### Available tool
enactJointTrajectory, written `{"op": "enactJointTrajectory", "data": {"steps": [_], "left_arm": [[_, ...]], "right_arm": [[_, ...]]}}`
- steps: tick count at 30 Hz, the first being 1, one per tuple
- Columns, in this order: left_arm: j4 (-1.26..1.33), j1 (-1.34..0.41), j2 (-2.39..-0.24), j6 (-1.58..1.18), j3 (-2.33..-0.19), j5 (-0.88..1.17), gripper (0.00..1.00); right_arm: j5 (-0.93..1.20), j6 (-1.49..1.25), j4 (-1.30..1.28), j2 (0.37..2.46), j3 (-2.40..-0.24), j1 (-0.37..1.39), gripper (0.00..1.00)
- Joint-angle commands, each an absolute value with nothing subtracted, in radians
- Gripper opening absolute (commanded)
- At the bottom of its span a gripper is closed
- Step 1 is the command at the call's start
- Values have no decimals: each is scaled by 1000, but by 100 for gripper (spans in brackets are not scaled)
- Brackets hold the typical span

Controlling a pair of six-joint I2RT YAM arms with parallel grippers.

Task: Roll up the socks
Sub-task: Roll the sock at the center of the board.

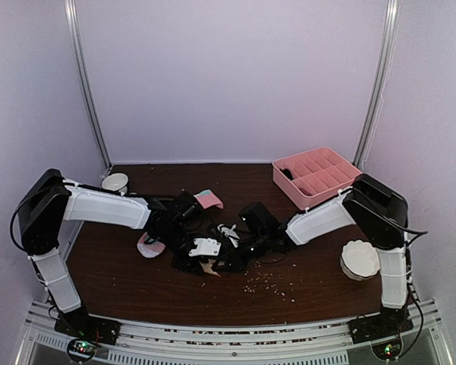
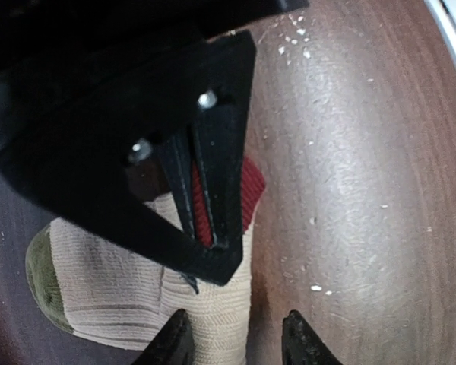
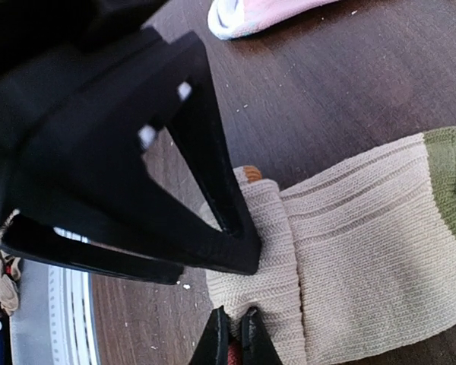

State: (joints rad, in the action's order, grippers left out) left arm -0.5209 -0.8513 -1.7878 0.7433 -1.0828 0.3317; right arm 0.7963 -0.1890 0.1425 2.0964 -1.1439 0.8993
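The beige sock (image 3: 349, 251) lies flat on the dark table, its olive toe (image 3: 450, 176) at one end and the other end folded over. My right gripper (image 3: 233, 340) is shut on that folded end, with a bit of the maroon cuff (image 2: 251, 186) showing by its fingers. My left gripper (image 2: 239, 342) is open and straddles the sock's side edge (image 2: 220, 319), one fingertip (image 2: 173, 344) over the fabric and the other over bare table. From above, both grippers meet mid-table and hide most of the beige sock (image 1: 210, 268). The pink sock (image 1: 207, 199) lies just behind them.
A pink divided tray (image 1: 315, 176) stands at the back right. A small white bowl (image 1: 115, 182) sits at the back left and a white scalloped dish (image 1: 360, 259) at the right front. Light crumbs (image 1: 270, 283) are scattered on the table in front of the grippers.
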Motion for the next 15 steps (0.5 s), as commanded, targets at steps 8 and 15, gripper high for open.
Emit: {"op": "enactJointTrajectory", "data": {"steps": [8, 15], "left_arm": [[-510, -903, -1895, 728, -1120, 235, 20], [-535, -962, -1997, 703, -1162, 269, 33]], "right_arm": [[884, -432, 57, 2203, -968, 850, 0], [901, -513, 165, 2126, -824, 828, 0]]}}
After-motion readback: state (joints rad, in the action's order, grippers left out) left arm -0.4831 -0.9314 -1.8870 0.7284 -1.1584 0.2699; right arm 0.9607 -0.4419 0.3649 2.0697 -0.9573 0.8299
